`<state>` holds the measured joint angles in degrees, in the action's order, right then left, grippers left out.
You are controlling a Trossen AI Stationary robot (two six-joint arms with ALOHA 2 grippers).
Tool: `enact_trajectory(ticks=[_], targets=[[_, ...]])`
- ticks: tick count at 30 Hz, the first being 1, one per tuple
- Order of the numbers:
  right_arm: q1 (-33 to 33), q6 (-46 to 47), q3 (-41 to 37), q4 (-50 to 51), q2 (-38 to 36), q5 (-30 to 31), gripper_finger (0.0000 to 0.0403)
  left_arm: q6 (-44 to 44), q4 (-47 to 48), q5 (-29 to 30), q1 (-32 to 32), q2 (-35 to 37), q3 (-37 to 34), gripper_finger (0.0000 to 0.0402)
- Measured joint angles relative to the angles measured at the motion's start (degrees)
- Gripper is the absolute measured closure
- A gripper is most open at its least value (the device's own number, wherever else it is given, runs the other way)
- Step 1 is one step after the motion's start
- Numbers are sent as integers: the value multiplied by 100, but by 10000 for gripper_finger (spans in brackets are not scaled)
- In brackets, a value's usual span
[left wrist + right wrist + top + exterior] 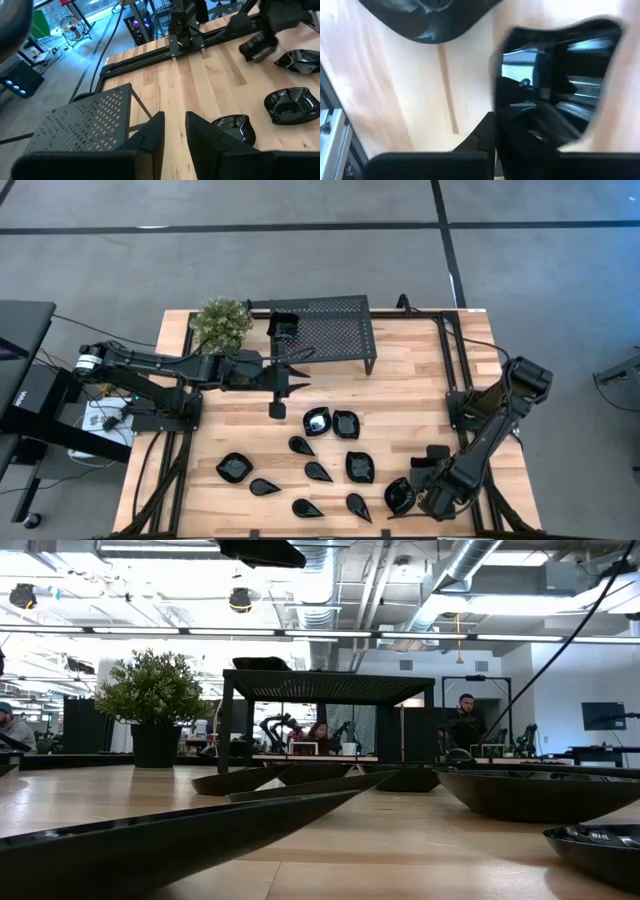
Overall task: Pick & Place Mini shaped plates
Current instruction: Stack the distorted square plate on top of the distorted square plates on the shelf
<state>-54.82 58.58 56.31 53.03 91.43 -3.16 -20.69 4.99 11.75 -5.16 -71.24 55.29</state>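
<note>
Mini plate [560, 85] in right end effector [495, 135]

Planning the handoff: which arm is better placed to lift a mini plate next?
Right. Its end effector is already shut on the rim of a glossy black mini plate at the table's near right; the left end effector hovers empty by the black perforated metal stand.

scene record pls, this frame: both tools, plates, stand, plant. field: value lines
left tool: above bare wood in front of the stand, fingers parted, empty
right tool: near edge of table, shut on a plate's rim
gripped plate: glossy black, squarish
loose plates: about ten, black, scattered over the table's near half
stand: black perforated metal, far centre, one plate on top
plant: left of stand
</note>
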Motion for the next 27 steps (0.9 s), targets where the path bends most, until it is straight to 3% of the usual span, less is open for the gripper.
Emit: enact_trajectory(ticks=[6,13,22,27], targets=[[566,-1092,585,935,-171,269,401,-2,-100,-1060,-1,-1,0,323],[1784,-3256,772,966,-178,791,401,-2,-449,-2106,-1,-195,2,323],[3158,-5332,927,630,-178,780,402,-364,-574,-2217,1,-968,4,319],[3616,-5950,1086,575,-178,772,402,-729,-933,-2215,1,-1380,2,297]])
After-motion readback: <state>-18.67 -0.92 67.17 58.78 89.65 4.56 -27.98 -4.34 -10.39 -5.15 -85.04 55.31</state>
